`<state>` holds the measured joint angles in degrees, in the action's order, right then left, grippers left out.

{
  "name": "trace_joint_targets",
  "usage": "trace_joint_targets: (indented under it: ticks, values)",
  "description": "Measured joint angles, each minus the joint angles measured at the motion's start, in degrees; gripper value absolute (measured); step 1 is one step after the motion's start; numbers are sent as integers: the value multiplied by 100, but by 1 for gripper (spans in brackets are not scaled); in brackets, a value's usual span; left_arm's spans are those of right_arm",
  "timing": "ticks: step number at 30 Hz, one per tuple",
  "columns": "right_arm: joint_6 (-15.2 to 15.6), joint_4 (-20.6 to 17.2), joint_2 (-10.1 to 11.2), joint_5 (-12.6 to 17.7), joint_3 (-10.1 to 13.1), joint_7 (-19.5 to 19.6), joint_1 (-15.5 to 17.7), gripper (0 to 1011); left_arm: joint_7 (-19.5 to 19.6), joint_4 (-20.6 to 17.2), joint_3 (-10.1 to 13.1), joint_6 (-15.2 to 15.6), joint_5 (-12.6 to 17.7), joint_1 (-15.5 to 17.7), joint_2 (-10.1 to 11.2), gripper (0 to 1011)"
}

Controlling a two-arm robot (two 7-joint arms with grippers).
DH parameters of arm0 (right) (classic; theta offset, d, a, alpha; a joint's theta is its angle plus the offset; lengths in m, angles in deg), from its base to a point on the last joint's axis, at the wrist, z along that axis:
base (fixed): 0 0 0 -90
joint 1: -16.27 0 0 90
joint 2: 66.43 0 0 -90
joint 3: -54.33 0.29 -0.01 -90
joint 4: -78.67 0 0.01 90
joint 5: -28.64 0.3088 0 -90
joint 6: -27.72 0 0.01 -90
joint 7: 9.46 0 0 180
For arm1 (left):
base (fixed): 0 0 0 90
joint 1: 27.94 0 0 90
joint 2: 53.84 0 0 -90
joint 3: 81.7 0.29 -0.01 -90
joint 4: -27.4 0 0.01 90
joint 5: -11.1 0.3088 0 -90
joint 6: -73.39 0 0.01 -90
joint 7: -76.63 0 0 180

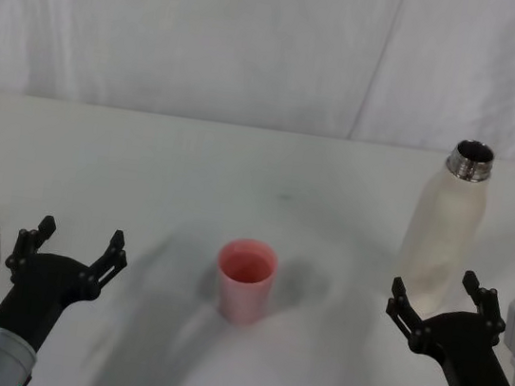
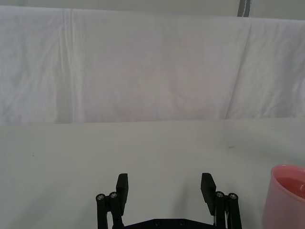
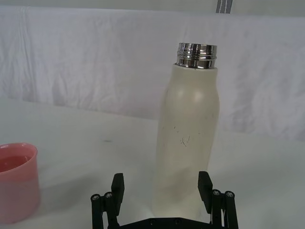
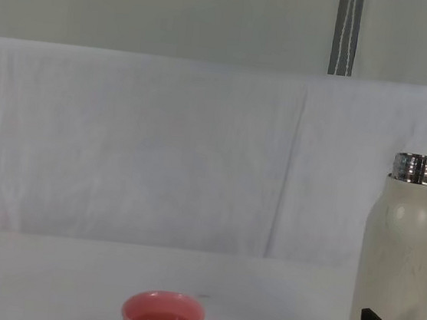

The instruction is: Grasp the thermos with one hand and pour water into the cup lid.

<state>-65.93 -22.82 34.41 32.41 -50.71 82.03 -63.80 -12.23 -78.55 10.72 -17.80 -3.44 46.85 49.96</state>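
Just short of the upright thermos (image 1: 445, 224), the right gripper (image 1: 444, 298) stands spread wide and empty, aligned to close on its lower body, while the cup lid (image 1: 245, 280) waits well to the thermos's left, the open, empty left gripper (image 1: 76, 244) parked beyond it.

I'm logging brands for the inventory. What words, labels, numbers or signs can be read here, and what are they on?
None.
The thermos is plain cream-white, bearing faint scratches, no lettering.
The cup lid is plain pink.
The table and the backdrop carry no print.
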Motion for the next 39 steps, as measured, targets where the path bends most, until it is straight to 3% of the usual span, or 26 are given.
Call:
trace_joint_targets:
  ticks: [39]
  values:
    - [0, 0, 0, 0, 0, 0, 0, 1000, 0, 0, 0, 0, 0, 0, 0, 1001]
